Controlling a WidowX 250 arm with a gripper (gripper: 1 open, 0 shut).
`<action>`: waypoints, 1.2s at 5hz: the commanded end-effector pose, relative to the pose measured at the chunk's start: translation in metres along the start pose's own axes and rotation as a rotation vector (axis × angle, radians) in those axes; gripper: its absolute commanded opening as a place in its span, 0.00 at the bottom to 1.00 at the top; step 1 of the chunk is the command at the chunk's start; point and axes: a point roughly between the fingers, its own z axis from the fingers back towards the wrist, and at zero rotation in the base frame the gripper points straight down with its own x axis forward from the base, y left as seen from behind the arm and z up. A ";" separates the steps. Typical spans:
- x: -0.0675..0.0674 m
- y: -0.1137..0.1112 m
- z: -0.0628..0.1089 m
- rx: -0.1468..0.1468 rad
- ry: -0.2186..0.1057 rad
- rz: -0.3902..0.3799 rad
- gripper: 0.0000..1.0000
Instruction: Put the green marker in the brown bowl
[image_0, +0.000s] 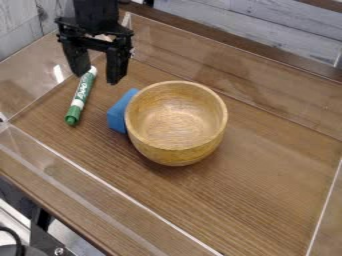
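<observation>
The green marker (79, 97) lies flat on the wooden table at the left, its white end toward the back and its green cap toward the front. Just above its white end hangs my black gripper (94, 68), pointing down, fingers spread and empty; one fingertip is left of the marker's end, the other right of it. The brown bowl (177, 121), round and deep with a thick rim, stands right of the marker with nothing inside.
A blue block (122, 109) lies between the marker and the bowl, touching the bowl's left side. Clear low walls (27, 150) fence the table top. Bare wood stretches to the front and right of the bowl.
</observation>
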 end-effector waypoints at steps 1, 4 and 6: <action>0.003 0.009 0.005 0.008 -0.035 0.019 1.00; 0.003 0.023 -0.010 -0.002 -0.025 0.045 1.00; 0.005 0.034 -0.019 -0.008 -0.023 0.047 1.00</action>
